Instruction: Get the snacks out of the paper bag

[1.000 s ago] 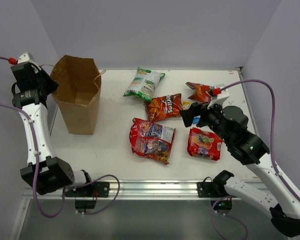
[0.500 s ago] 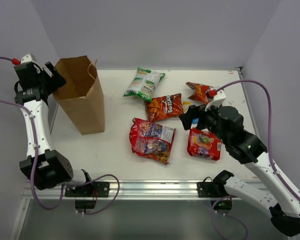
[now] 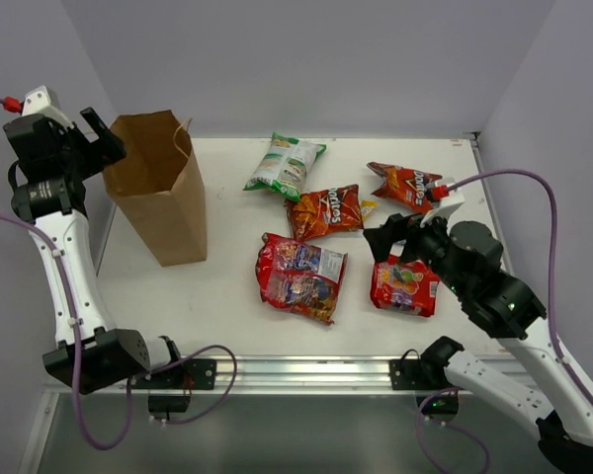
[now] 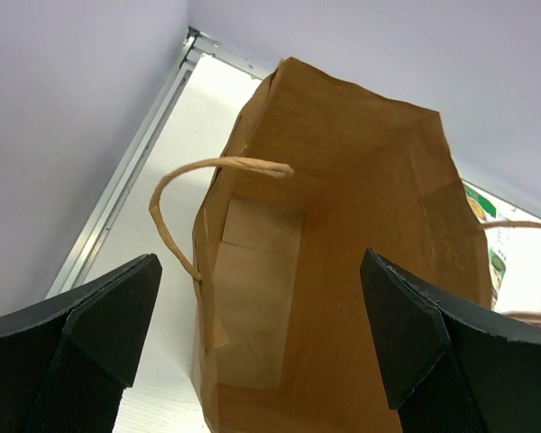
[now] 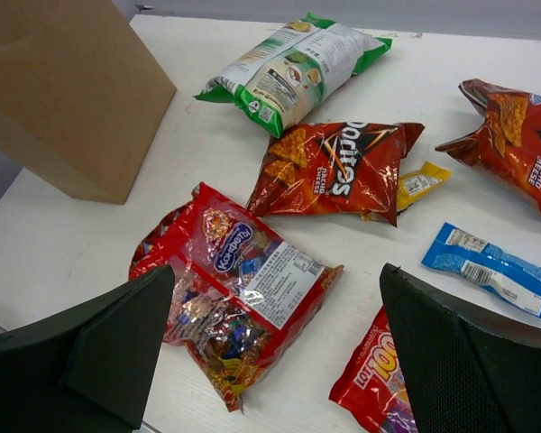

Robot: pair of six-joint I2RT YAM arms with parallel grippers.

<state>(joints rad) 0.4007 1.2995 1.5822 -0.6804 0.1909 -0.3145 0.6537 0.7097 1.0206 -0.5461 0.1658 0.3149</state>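
The brown paper bag [image 3: 163, 193] stands upright at the table's far left, mouth up. In the left wrist view only brown paper shows inside the paper bag [image 4: 343, 271], and one twisted handle [image 4: 176, 194] arches over its rim. My left gripper [image 3: 97, 146] hovers open above the bag's left rim, holding nothing. The snacks lie out on the table: a white-green chip bag [image 3: 286, 164], two Doritos bags [image 3: 324, 210] [image 3: 407, 184], two red candy bags [image 3: 299, 276] [image 3: 405, 284], a yellow wrapper [image 5: 421, 182] and a blue wrapper [image 5: 491, 270]. My right gripper [image 3: 390, 240] hangs open above them.
A metal rail [image 4: 126, 180] runs along the table's left edge beside the bag, with the wall just beyond it. Walls close in the back and both sides. The arm bases sit on the rail at the near edge [image 3: 296, 370].
My left gripper opened and let go of the bag's rim, then rose and drew back to the left. The bag settled upright. My right arm pulled back slightly, uncovering the far Doritos bag.
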